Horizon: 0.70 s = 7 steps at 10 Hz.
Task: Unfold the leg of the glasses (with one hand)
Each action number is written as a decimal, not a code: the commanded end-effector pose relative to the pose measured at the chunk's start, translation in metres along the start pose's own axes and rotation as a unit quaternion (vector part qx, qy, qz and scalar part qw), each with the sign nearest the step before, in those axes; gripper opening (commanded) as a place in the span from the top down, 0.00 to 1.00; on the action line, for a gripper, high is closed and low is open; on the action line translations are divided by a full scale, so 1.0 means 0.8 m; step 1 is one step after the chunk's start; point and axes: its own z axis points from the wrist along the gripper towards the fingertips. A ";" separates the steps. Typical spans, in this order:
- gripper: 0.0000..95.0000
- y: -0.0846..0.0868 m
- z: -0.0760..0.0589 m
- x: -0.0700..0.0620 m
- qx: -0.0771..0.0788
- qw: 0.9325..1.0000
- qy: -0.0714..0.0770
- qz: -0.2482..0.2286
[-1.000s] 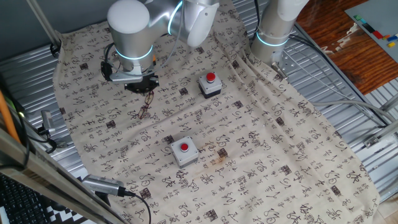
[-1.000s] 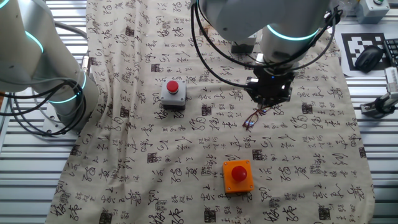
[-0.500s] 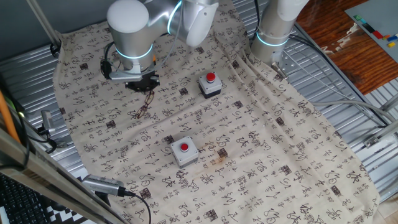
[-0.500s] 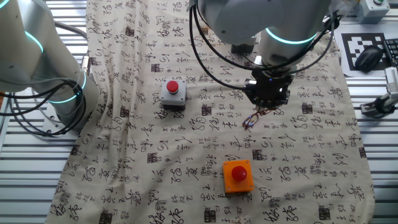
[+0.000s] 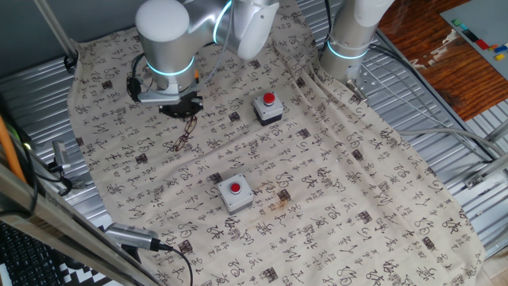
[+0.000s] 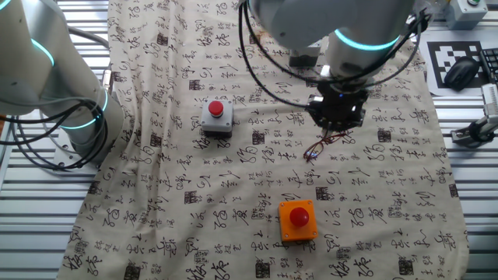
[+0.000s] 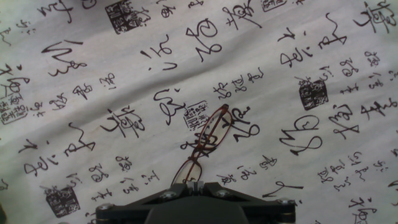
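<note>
Gripper [image 7: 196, 184] pinched on one end of the glasses [image 7: 208, 138], held dangling just above the cloth [image 5: 333, 191] toward its far-left corner, probably so the leg can swing open.

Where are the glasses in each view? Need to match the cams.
One fixed view: the glasses hang just below the gripper, upper left of the cloth.
The other fixed view: the glasses sit right of centre, under the gripper.
Hand view: the glasses run from bottom centre toward the middle.
Shared landmark: the gripper holding one end.
</note>
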 end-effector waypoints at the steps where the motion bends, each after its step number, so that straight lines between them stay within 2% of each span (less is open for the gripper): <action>1: 1.00 -0.005 0.001 -0.006 0.000 1.000 0.001 -0.002; 4: 1.00 -0.015 0.005 -0.006 0.003 1.000 0.002 -0.010; 7: 1.00 -0.033 0.007 -0.003 0.002 1.000 0.000 -0.023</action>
